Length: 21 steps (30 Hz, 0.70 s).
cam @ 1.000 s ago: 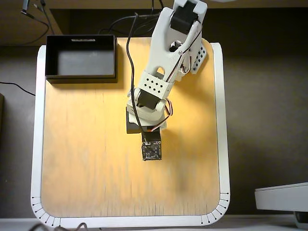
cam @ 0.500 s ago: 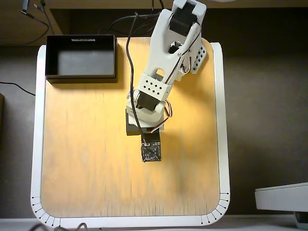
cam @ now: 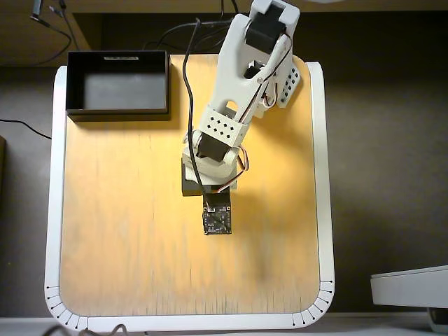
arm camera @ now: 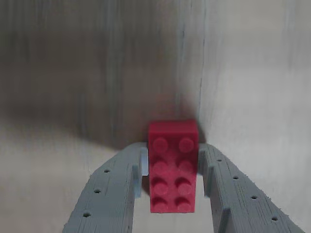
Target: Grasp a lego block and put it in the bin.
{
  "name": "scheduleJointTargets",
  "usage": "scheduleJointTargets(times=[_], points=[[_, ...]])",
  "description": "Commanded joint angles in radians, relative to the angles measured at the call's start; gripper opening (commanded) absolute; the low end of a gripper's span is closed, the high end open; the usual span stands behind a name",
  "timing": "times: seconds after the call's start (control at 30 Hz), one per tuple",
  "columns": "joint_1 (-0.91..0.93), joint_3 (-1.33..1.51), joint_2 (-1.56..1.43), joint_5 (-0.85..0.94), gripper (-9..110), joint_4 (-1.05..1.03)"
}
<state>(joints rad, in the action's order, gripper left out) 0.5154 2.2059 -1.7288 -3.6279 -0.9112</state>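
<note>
Wrist view: claw [arm camera: 171, 194] straddles the lego block [arm camera: 173, 166], one grey finger on each long side of it. Left finger [arm camera: 127, 179] touches the brick's side; right finger [arm camera: 214, 177] touches it too. Judged: jaws are closed around the brick and clamped, so I judge that it is gripped. Brick lies studs-up, eight studs visible, its far end poking out beyond the fingertips. It looks to rest flat on the pale wood surface [arm camera: 252, 87], with a dark shadow behind it.

Overhead view: claw and brick are hidden under the white arm [cam: 241, 91] and the small circuit board [cam: 217, 220] at the wrist. Against the two earlier overhead frames the wrist has crept a little left; otherwise the arm pose is nearly the same. Reading: no lift or carry is under way, only a small settling over the brick, consistent with the grasp being closed or finished.

Bin [cam: 119, 82] sits at the top-left corner of the surface, well apart from the arm's tip, open and with nothing visible inside. White label on its far rim.

Task stage, judged: grasp in hand; lift, swing to the bin and release all remain. Main risk: brick slipping or twisting if the squeeze is uneven.
</note>
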Motion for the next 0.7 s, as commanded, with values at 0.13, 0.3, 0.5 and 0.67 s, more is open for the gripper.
scheduleJointTargets(times=[0.13, 0.3, 0.5, 0.67], points=[[0.063, -0.101, -0.272, 0.021, 0, 0.011], [0.08, -0.253, -0.339, 0.086, 0, -0.149], [0.163, -0.457, -0.38, 0.167, 0, -0.285], [0.337, -0.664, -0.38, 0.189, 0, -0.492]])
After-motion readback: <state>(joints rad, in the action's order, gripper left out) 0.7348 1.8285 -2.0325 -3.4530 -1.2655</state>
